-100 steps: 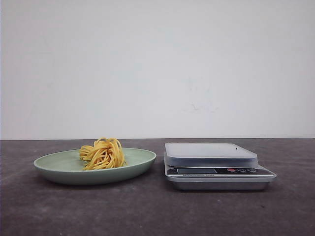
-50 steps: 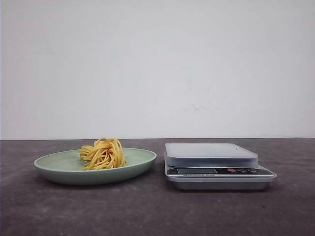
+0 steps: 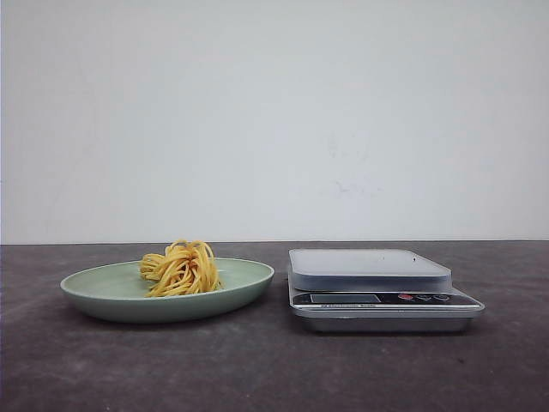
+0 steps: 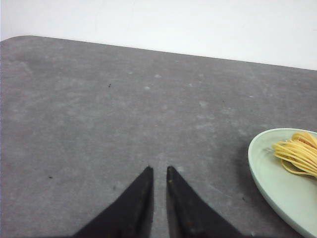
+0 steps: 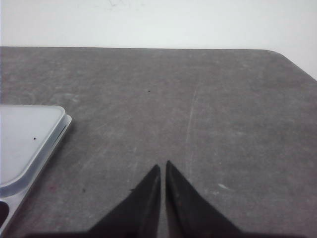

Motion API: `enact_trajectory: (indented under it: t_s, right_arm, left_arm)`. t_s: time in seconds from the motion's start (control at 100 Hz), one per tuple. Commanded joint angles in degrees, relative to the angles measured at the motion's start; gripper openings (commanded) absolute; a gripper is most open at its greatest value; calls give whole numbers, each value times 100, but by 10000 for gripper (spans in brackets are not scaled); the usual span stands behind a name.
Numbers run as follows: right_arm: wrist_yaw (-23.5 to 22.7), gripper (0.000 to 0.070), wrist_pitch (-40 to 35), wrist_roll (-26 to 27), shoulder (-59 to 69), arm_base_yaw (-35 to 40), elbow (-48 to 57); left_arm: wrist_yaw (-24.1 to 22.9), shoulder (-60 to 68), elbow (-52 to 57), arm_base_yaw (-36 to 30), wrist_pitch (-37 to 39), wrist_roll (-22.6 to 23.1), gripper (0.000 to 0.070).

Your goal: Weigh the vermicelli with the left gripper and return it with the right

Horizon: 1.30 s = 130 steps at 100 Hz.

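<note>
- The dark grey, scuffed tabletop (image 3: 257, 369) carries everything.
- On it I see a pale green shallow oval plate (image 3: 103, 287), with a silver digital kitchen scale (image 3: 369, 268) just beside it, its platform bare.
- The tangled yellow vermicelli nest (image 3: 180, 268) lies on the plate; I judge it light, springy and loose-stranded, so I'd pinch through its thick middle.
- The left gripper (image 4: 159, 171) has its fingers nearly closed, holding nothing; the right gripper (image 5: 163, 166) likewise.

Matt grey scuffed table (image 3: 257, 369), glossy green plate (image 3: 111, 296) (ceramic-looking), brushed-metal scale (image 3: 377, 279).
</note>
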Motion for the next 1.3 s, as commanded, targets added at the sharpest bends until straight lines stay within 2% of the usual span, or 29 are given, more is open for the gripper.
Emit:
enact_trajectory:
  t_s: [0.0, 1.29]
  right_arm:
    - [2, 9, -37, -105, -13, -11, -17]
    - [-2, 9, 94, -103, -13, -11, -15]
  left_arm:
    - [24, -11, -103, 7, -37, 72, 12]
    - [24, -11, -103, 7, -39, 72, 12]
